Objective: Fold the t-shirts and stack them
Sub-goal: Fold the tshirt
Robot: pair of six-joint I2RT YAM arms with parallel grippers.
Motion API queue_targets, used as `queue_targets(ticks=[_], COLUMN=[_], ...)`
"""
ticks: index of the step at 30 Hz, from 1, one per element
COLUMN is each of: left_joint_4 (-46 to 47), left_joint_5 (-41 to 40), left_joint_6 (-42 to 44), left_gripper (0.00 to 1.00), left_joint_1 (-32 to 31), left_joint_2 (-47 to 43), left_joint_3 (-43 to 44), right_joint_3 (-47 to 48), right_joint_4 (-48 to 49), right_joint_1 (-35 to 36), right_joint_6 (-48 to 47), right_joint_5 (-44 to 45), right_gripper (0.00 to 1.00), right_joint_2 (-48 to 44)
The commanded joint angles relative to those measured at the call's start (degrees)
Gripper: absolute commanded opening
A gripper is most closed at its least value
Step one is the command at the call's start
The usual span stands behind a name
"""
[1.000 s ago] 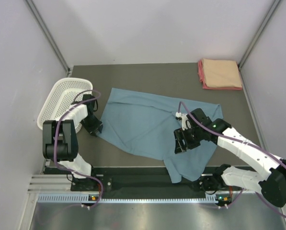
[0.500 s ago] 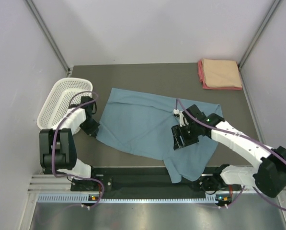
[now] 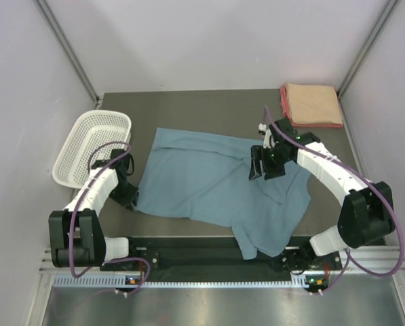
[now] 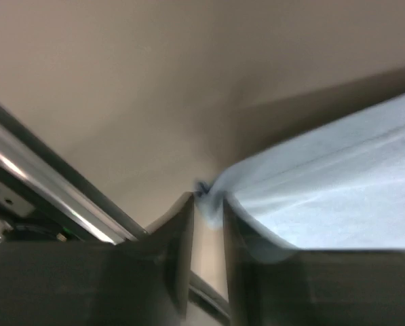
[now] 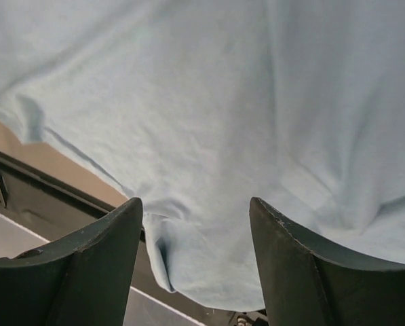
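Note:
A large blue-grey t-shirt (image 3: 202,178) lies spread across the middle of the table, with its near right part hanging over the front edge. My left gripper (image 3: 129,197) is at the shirt's near left corner. In the left wrist view it (image 4: 207,204) is shut on a bunched tip of that t-shirt (image 4: 338,190). My right gripper (image 3: 262,168) hovers over the shirt's far right part. Its jaws (image 5: 195,210) are open with only flat blue-grey t-shirt (image 5: 222,102) below them. A peach t-shirt (image 3: 314,102) lies folded on a pink-red one (image 3: 284,103) at the far right corner.
A white mesh basket (image 3: 93,146) stands tilted at the left edge, close behind my left arm. Grey walls close in the table (image 3: 209,112) on three sides. A black rail (image 3: 188,246) runs along the front edge.
My left gripper closed on the shirt's near left corner and drew it nearer. My right gripper moved from the shirt's near right part to its far right part, still open.

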Motion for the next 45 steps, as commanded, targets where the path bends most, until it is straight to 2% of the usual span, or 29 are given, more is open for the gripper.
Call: queue_targets(ticks=[1, 5, 9, 13, 14, 16, 17, 19, 20, 22, 24, 26, 30, 33, 37, 39, 42, 43, 44, 45], left_joint_4=[-4.8, -5.9, -4.2, 7.2, 11.8, 15.1, 15.8, 15.1, 14.7, 12.9, 12.8, 13.6, 16.5, 18.9, 16.7, 16.5, 16.1, 15.9, 15.7, 15.1], left_joint_5=[-2.7, -8.5, -9.7, -0.7, 0.9, 3.7, 5.3, 5.6, 7.1, 8.8, 12.6, 14.1, 14.3, 16.9, 17.9, 18.1, 17.0, 17.0, 17.0, 16.8], left_joint_6=[-2.1, 2.8, 9.2, 19.8, 21.1, 22.9, 24.3, 25.2, 26.5, 27.3, 27.5, 25.9, 23.5, 24.1, 23.8, 23.6, 23.4, 23.2, 23.1, 23.1], left_gripper=[0.33, 0.57, 0.59, 0.57, 0.57, 0.57, 0.56, 0.55, 0.54, 0.53, 0.53, 0.54, 0.57, 0.62, 0.58, 0.56, 0.56, 0.56, 0.56, 0.55], left_joint_1=[0.4, 0.4, -0.2, -4.3, -5.1, -7.0, -7.5, -8.9, -9.1, -9.3, -9.3, -9.3, -9.3, -9.3, -9.3, -9.3, -9.1, -8.9, -8.8, -8.4], left_joint_2=[-0.9, -0.2, 4.7, 7.7, 9.6, 13.1, 17.7, 23.1, 28.5, 33.6, 39.7, 44.2, 49.2, 53.4, 59.0, 60.3, 60.9, 61.2, 61.9, 62.3], left_joint_3=[1.8, 8.1, 19.0, 25.6, 26.7, 31.1, 33.1, 40.9, 46.4, 51.8, 57.7, 61.5, 63.6, 65.7, 70.3, 70.5, 70.0, 70.1, 70.3, 70.5], right_joint_3=[1.5, 1.4, 4.7, 8.6, 9.2, 11.2, 11.9, 13.9, 14.6, 16.8, 17.4, 17.8, 18.5, 20.1, 22.8, 23.5, 22.8, 22.2, 22.1, 21.6], right_joint_4=[-0.2, 1.6, 0.7, 0.4, 0.5, 0.8, 1.0, 1.3, 1.3, 0.9, 1.3, 2.5, 4.3, 4.7, 5.8, 5.5, 6.3, 6.4, 6.4, 6.3], right_joint_1=[-4.9, -10.0, -12.8, -17.2, -18.1, -20.8, -21.7, -25.1, -26.0, -28.3, -30.4, -31.3, -34.1, -35.5, -35.6, -35.6, -35.6, -35.6, -35.7, -36.1], right_joint_6=[-0.6, 2.2, 2.9, 3.6, 3.9, 4.6, 5.0, 5.5, 5.6, 5.9, 6.1, 6.2, 5.8, 4.5, 3.3, 3.7, 4.4, 4.4, 4.4, 4.5], right_joint_5=[-2.0, -3.1, 1.1, 2.4, 2.4, 2.9, 3.2, 3.4, 3.9, 4.3, 4.4, 4.5, 5.1, 5.8, 4.6, 2.7, 1.7, 1.9, 3.3, 3.9], right_gripper=[0.65, 0.66, 0.7, 0.73, 0.73, 0.74, 0.76, 0.78, 0.81, 0.84, 0.91, 0.92, 0.91, 0.85, 0.74, 0.65, 0.58, 0.53, 0.42, 0.39], right_joint_2=[1.1, 2.4, 4.8, 7.8, 8.5, 10.5, 11.1, 13.2, 14.1, 16.4, 17.7, 19.3, 22.2, 25.1, 27.7, 28.6, 29.4, 29.8, 30.0, 30.1])
